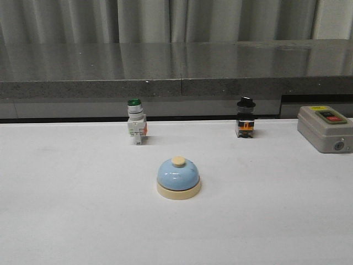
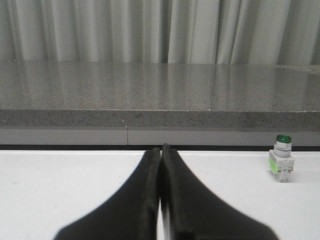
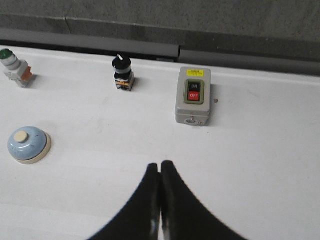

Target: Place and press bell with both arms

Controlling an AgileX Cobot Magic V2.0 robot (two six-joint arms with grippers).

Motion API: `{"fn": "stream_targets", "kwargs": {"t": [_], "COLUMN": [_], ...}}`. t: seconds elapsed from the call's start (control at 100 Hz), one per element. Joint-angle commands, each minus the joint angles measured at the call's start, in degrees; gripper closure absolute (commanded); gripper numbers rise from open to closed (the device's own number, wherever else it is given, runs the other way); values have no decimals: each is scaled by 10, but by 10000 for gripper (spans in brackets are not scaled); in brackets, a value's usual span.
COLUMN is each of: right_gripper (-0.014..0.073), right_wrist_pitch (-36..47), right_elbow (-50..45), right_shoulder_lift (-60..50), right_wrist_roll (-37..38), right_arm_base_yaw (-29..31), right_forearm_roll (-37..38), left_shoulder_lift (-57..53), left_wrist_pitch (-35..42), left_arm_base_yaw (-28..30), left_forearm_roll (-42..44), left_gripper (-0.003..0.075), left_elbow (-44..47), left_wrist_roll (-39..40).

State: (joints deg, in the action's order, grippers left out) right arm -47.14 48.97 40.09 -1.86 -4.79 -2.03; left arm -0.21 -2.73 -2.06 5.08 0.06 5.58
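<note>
The bell (image 1: 178,178), light-blue dome on a cream base with a cream button, stands upright on the white table near its middle. It also shows in the right wrist view (image 3: 29,144). It is out of the left wrist view. No arm shows in the front view. My left gripper (image 2: 160,149) is shut and empty above the table, pointing at the grey counter. My right gripper (image 3: 160,164) is shut and empty above the table, well away from the bell.
A green-capped white switch (image 1: 135,121) stands behind the bell to the left, also in both wrist views (image 2: 281,158) (image 3: 12,65). A black-capped switch (image 1: 245,117) (image 3: 122,72) stands back right. A grey on/off box (image 1: 325,128) (image 3: 193,95) sits far right. A grey counter (image 1: 176,66) runs along the back.
</note>
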Motion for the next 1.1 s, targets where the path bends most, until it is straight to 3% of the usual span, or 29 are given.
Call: {"fn": "stream_targets", "kwargs": {"t": [0.0,0.3,0.65,1.09], "right_gripper": [652,652,652,652], "right_wrist_pitch": [24,25,105,126], "right_elbow": [27,27,37,202], "right_shoulder_lift": [38,137,298,532], "right_wrist_roll": [-2,-25,-38,-38], "right_arm_base_yaw": [3,-9,-130,-244], "right_forearm_roll": [-2,-65,-74,-88], "left_shoulder_lift": [-17,-17,-17,-17], "left_wrist_pitch": [48,48,48,48], "left_arm_base_yaw": [1,1,1,1], "left_forearm_roll": [-1,-1,-1,-1], "left_gripper": [740,740,740,740], "left_elbow": [24,24,24,24], "left_wrist_roll": [3,3,3,3]}}
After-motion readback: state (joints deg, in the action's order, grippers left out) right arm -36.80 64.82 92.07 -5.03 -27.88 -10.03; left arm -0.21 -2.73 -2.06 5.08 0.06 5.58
